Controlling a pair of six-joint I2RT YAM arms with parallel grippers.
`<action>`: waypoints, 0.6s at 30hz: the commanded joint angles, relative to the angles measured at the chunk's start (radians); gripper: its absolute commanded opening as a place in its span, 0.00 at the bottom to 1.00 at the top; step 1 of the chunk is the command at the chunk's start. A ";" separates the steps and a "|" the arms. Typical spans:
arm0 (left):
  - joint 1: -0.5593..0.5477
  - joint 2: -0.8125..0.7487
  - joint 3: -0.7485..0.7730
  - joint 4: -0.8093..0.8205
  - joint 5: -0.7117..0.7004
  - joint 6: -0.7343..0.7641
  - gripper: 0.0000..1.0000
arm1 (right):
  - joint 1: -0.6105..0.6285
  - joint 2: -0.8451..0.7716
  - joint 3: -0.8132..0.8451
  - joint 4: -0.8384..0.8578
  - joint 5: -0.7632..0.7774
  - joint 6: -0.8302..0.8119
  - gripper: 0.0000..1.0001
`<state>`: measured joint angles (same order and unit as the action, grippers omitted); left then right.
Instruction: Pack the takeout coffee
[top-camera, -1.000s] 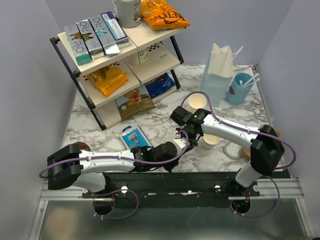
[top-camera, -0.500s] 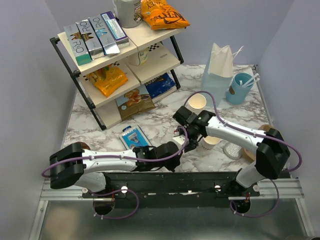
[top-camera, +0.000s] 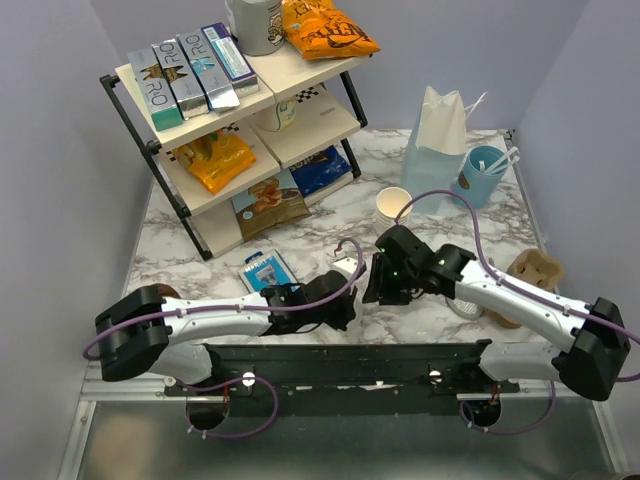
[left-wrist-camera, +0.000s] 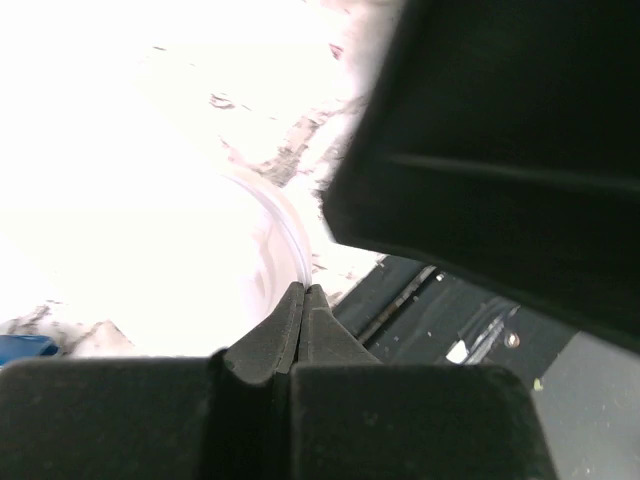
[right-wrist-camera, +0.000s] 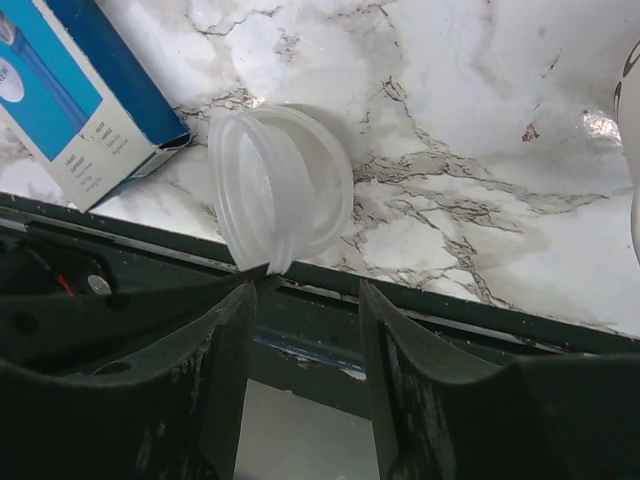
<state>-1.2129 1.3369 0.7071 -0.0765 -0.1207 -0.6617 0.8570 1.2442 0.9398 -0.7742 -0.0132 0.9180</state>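
The takeout coffee is hidden or out of view; no lidded cup shows. A translucent white lid (right-wrist-camera: 282, 185) stands tilted on edge above the table's front edge. My left gripper (left-wrist-camera: 305, 293) is shut on the lid's (left-wrist-camera: 250, 262) rim, pinching its lower edge. In the top view the left gripper (top-camera: 347, 292) sits at the front centre with the lid (top-camera: 346, 270) just beyond it. My right gripper (right-wrist-camera: 305, 300) is open, its fingers apart just short of the lid and holding nothing. In the top view the right gripper (top-camera: 375, 288) is close beside the left one.
A blue box (top-camera: 265, 272) lies left of the grippers. A stack of lidless paper cups (top-camera: 393, 205), a white paper bag (top-camera: 435, 140) and a blue cup of utensils (top-camera: 480, 175) stand behind. A brown cup carrier (top-camera: 530, 270) is at the right, a snack shelf (top-camera: 240, 130) at the back left.
My right gripper has opened, let go of the lid and stayed about where it was. The left gripper stays shut on the lid's rim.
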 joint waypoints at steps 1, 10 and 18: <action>0.024 -0.039 -0.026 0.043 0.038 -0.009 0.00 | 0.001 -0.042 -0.079 0.095 -0.024 0.010 0.51; 0.044 -0.062 -0.057 0.072 0.099 0.010 0.00 | 0.001 0.003 -0.107 0.191 -0.062 -0.011 0.48; 0.050 -0.094 -0.066 0.058 0.067 0.019 0.00 | 0.001 0.061 -0.104 0.205 -0.088 0.001 0.46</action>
<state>-1.1713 1.2823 0.6552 -0.0399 -0.0509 -0.6556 0.8570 1.2816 0.8364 -0.5987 -0.0723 0.9161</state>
